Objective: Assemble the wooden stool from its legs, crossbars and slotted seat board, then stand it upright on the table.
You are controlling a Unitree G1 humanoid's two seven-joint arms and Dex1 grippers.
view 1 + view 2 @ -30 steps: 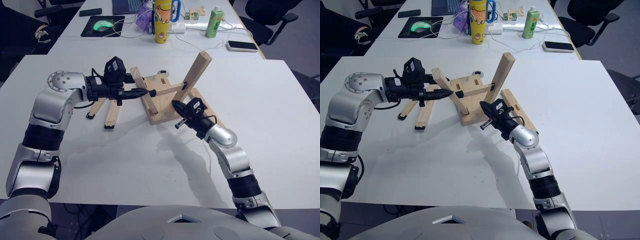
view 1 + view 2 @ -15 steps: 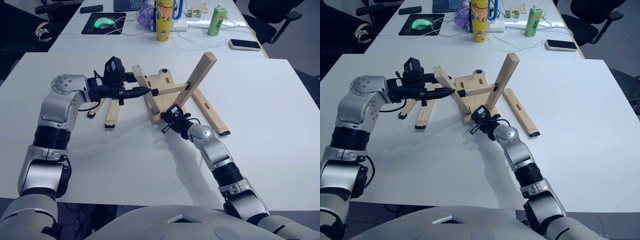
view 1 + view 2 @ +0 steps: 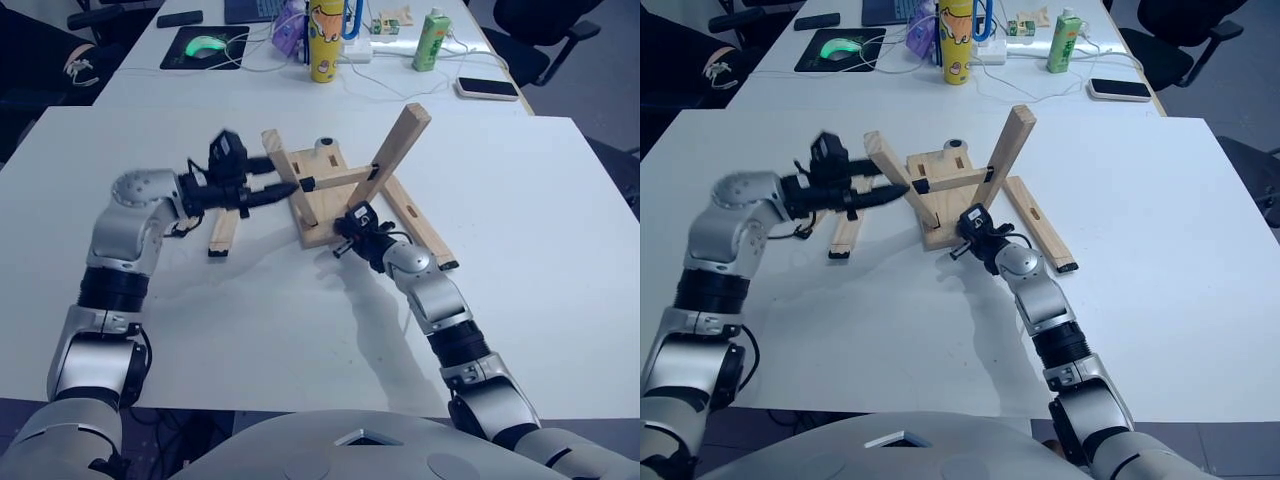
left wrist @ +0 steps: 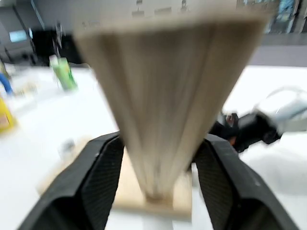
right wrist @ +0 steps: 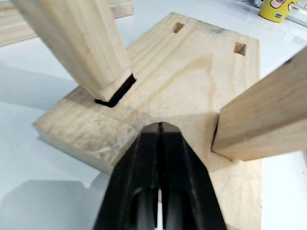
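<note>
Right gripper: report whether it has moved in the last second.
Yes. Against the seat board, the right gripper has shifted toward the robot's left, off the loose leg lying right of the board, to the board's near edge.

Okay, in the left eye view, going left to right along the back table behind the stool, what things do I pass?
mouse on its dark pad → yellow cup → green carton → phone
</note>
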